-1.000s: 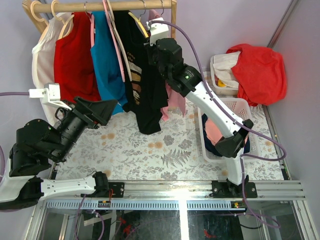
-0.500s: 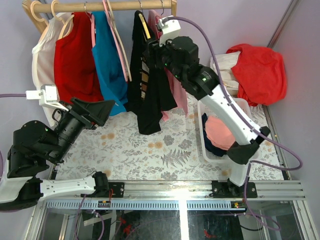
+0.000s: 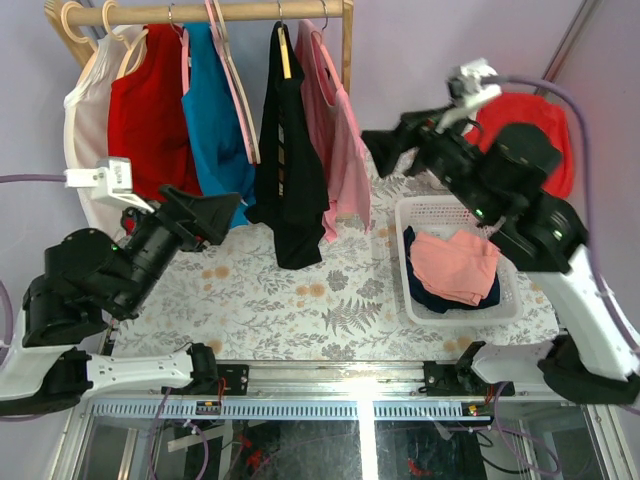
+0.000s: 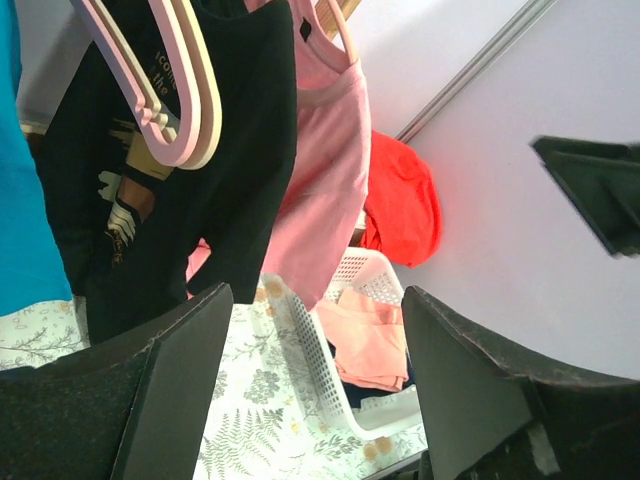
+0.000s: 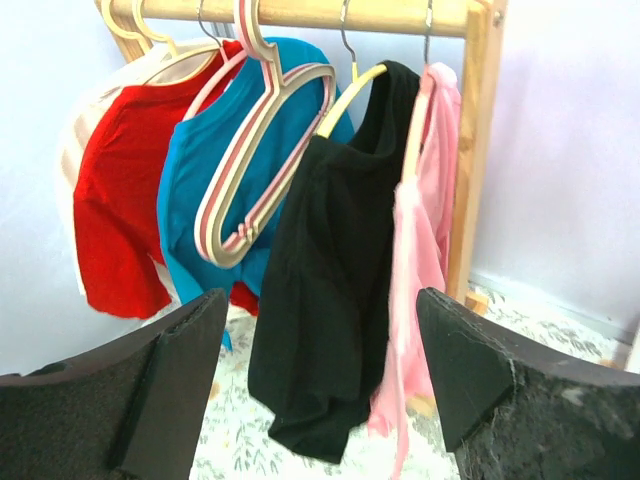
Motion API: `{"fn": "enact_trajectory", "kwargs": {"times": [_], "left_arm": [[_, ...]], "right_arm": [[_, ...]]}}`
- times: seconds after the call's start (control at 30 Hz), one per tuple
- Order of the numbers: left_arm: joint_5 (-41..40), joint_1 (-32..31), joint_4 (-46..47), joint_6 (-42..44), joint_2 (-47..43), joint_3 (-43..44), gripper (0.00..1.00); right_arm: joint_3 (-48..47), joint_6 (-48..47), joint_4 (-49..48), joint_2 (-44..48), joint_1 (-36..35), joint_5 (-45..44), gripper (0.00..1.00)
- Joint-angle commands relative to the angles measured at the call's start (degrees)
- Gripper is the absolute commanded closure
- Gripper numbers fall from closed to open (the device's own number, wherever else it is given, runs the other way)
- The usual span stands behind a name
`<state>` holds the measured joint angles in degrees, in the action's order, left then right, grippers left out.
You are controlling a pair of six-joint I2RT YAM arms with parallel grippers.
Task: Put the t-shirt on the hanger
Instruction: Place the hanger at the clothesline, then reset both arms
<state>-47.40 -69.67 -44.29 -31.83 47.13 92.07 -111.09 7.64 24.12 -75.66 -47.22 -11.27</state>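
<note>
Black t-shirt (image 3: 285, 170) hangs from the yellow hanger (image 3: 283, 50) on the wooden rail (image 3: 200, 12), between the teal shirt (image 3: 215, 120) and the pink shirt (image 3: 335, 150), with its hem bunched above the flowered worktop (image 3: 300, 300). It looks light, soft and limp, so it should fold and slide wherever it is tugged, and the cloth will not hold a shape by itself. In the right wrist view one yellow arm of the hanger shows bare beside the collar, so the cloth may sit lopsided. The best hold would be a pinch of doubled cloth at the shoulder seam or collar, not the loose hem. The thin hanger would likely swing on its hook if pushed.

The left pincer (image 3: 215, 210) stands wide open and holds nothing. It is near the lower edge of the teal shirt, just left of the t-shirt and not touching it. The right pincer (image 3: 380, 152) also gapes wide and empty, well apart from the t-shirt, above the white basket (image 3: 420, 215).
</note>
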Motion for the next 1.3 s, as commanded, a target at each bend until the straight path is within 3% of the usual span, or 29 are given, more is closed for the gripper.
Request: {"fn": "enact_trajectory", "kwargs": {"times": [0.0, 0.17, 0.4, 0.53, 0.67, 0.93, 1.27], "left_arm": [[-1.3, 0.1, 0.1, 2.4, 3.7, 0.6, 0.31], [-0.5, 0.1, 2.7, 3.1, 5.3, -3.7, 0.29], [2.5, 0.1, 5.1, -1.3, 5.4, -14.0, 0.26], [4.5, 0.1, 6.9, -4.5, 4.7, -20.3, 0.03], [5.1, 0.1, 7.8, -8.1, 4.2, -26.0, 0.00], [6.9, 0.1, 10.8, -15.0, -1.7, -39.3, 0.00], [6.0, 0.2, 10.3, -22.9, -14.4, -49.7, 0.00]], "right_arm": [[6.5, 0.6, 3.1, 9.0, 0.3, -0.8, 0.16], [16.7, 2.2, 9.5, 18.5, 0.3, -2.7, 0.05], [39.8, 10.2, 10.6, 32.1, 0.3, -1.9, 0.03], [50.4, 15.4, 10.7, 36.4, 0.3, -0.2, 0.02], [59.1, 19.7, 9.4, 39.7, 0.3, 1.8, 0.01], [65.4, 22.8, 9.3, 41.0, 0.3, 6.7, 0.01], [72.2, 28.7, 10.0, 54.0, 0.3, 4.9, 0.01]]}}
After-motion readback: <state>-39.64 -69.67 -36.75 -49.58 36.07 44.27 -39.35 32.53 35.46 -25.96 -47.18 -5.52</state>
